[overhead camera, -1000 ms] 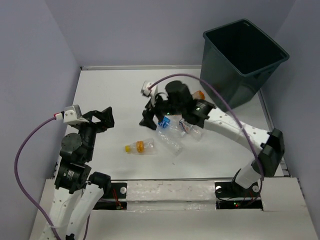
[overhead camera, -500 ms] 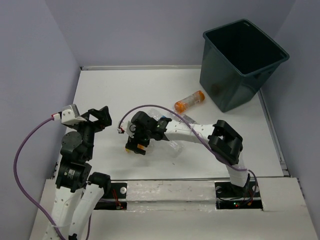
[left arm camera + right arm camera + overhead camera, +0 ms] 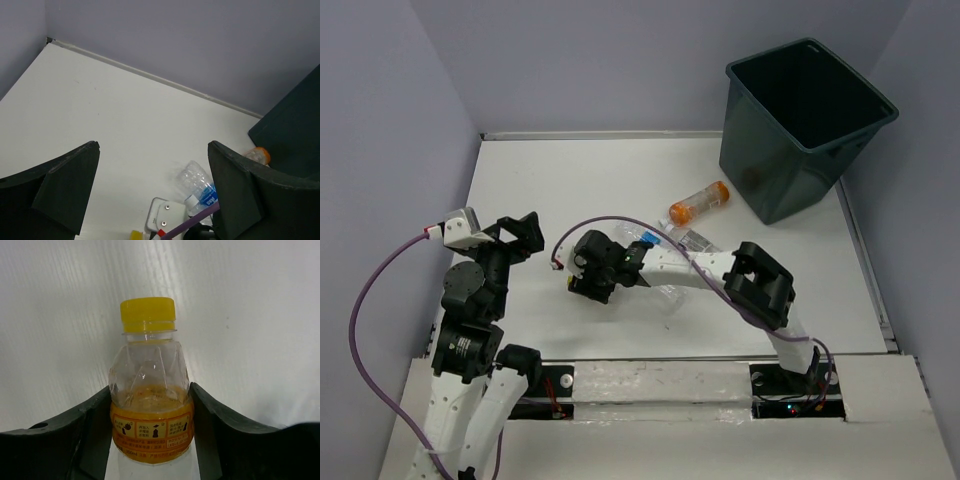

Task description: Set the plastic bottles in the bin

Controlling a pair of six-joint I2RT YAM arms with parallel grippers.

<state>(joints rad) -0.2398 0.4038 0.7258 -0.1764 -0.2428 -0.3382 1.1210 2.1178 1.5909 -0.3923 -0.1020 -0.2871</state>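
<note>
Bottle (image 3: 149, 365) in right gripper (image 3: 150, 393) grasp

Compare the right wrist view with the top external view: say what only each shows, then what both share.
Only right wrist: the yellow-capped bottle with its printed orange label, and the fingers against both its sides. Only top external: the bin, the orange bottle beside it, and the left gripper, open. Both: the right gripper and the white table.

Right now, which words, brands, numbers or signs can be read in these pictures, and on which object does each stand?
No text here is readable.
Orange label on the yellow-capped bottle: pictograms and tiny print, too small to read.
Blue label on the clear bottle: blurred.
Bin: no markings seen.
</note>
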